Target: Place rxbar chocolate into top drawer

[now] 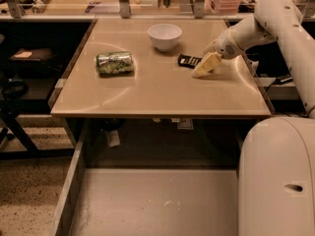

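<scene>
**Camera view:** The robot's pincer [201,70] hung low over the right half of the tan table [147,95], angled down and to the left. Its tip was at the right end of the rxbar chocolate [187,60] — whether it touched the wrapper could not be told, nor whether the pincer was spread or pressed together.

The rxbar chocolate lay flat on the table in the upper centre of the frame, near a white bowl [164,35] and just below and to the right of it. A crushed green can [114,62] lay on its side well apart to the left.

The white arm [256,28] reached in from the upper right corner, sloping down toward the bar.

Below the table's front edge the top drawer [147,203] stood open across the lower part of the frame, with its pale-grey bottom and low left wall in sight. The bar was on the table — not in the drawer.

The robot's rounded white body [278,176] filled the lower right corner, hiding the drawer's right side. A speckled floor [29,195] showed at the lower left.
</scene>
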Tool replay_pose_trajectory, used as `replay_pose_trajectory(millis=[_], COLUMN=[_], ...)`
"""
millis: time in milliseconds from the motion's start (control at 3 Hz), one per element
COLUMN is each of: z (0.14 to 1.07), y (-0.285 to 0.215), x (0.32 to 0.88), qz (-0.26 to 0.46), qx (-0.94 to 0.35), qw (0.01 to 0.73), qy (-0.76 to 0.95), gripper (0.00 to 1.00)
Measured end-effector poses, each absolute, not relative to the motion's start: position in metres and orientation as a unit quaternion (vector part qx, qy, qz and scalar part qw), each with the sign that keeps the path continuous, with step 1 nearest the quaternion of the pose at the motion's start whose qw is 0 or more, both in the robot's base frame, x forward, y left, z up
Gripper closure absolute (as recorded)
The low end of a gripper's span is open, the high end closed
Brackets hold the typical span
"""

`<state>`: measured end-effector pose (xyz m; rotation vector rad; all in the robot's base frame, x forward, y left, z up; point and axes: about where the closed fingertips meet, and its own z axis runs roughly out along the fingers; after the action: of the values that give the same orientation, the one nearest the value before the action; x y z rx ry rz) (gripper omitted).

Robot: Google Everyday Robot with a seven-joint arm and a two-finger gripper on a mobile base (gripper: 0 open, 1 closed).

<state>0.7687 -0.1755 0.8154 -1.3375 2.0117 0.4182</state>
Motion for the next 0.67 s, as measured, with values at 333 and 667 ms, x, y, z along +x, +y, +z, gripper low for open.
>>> replay_pose_trajectory(millis=[333,667], z=[0.8154,0.8153], y=[-0.1755,-0.1755], x=[0.7687,0.7687], qz=[0.161,0.161], qx=[-0.513,-0.513], qw=[0.338,0.338], qy=[0.772,0.772], gripper=[0.66,0.89])
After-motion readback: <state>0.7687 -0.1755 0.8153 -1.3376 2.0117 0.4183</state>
